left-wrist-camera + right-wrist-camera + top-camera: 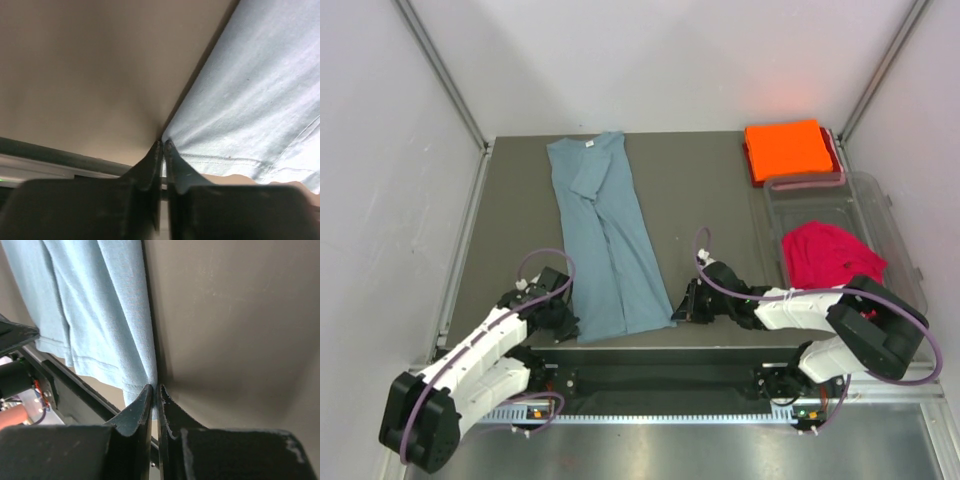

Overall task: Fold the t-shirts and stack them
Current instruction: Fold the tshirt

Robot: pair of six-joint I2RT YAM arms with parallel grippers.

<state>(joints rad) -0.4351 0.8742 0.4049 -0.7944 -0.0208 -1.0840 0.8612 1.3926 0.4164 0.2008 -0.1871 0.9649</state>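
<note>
The grey-blue t-shirt [605, 235] lies folded into a long strip on the grey table, collar at the far end. My left gripper [567, 322] is shut on its near left hem corner [172, 145]. My right gripper [680, 312] is shut on its near right hem corner [145, 377]. The orange t-shirt [786, 149] lies folded at the far right. The red t-shirt [828, 254] lies crumpled in the clear plastic tub [880, 205].
The tub takes up the right side of the table. White walls with metal frame rails close in the table on the left, back and right. A black rail [660, 350] runs along the near table edge between the arm bases.
</note>
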